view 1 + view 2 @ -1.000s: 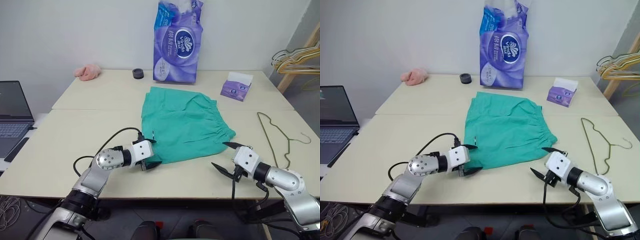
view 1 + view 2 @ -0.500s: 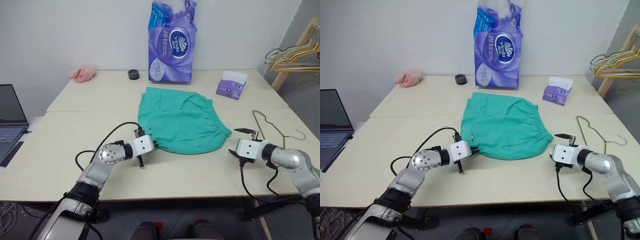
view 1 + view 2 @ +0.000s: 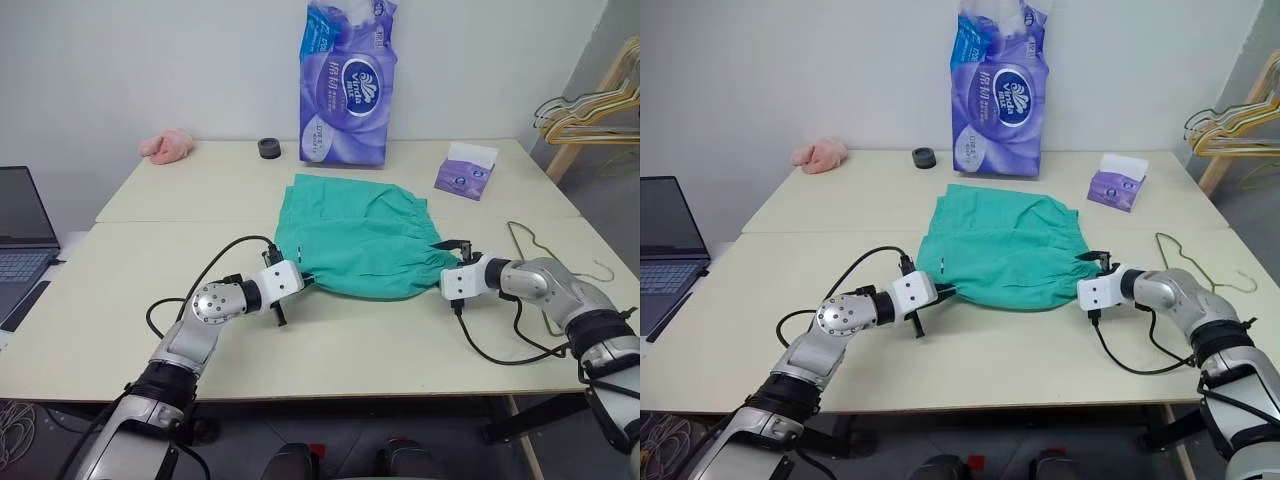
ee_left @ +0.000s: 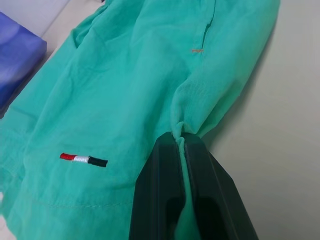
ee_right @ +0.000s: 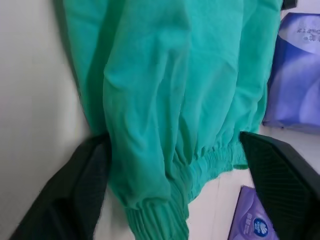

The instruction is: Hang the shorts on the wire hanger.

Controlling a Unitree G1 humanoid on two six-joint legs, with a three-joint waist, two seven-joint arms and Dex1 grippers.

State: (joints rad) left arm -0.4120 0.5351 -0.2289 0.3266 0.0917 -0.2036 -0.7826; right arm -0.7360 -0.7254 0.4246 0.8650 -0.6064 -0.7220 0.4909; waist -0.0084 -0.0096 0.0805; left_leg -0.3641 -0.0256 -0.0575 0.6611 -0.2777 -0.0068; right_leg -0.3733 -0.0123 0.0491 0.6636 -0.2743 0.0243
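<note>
The teal-green shorts (image 3: 365,235) lie flat in the middle of the table, waistband to the right. My left gripper (image 4: 184,142) is shut on a pinched fold at their near left corner, close to a small red, white and black mark (image 4: 83,159). At the waistband's near end my right gripper (image 5: 175,190) is open, and the gathered elastic lies between its two spread fingers (image 5: 280,175). In the eye views it sits at the shorts' right edge (image 3: 448,262). The wire hanger (image 3: 513,228) lies flat on the table behind that arm, partly covered by it.
At the back stand a tall purple tissue-roll pack (image 3: 345,80), a small black ring (image 3: 269,148), a pink cloth wad (image 3: 167,146) and a purple tissue box (image 3: 465,170). A laptop (image 3: 20,230) sits far left. More hangers hang on a rack (image 3: 590,105) at the right.
My left gripper closed on the shorts' near left corner. The right gripper rolled and reached forward from the table's front edge to the waistband's end. The camera shifted too.
</note>
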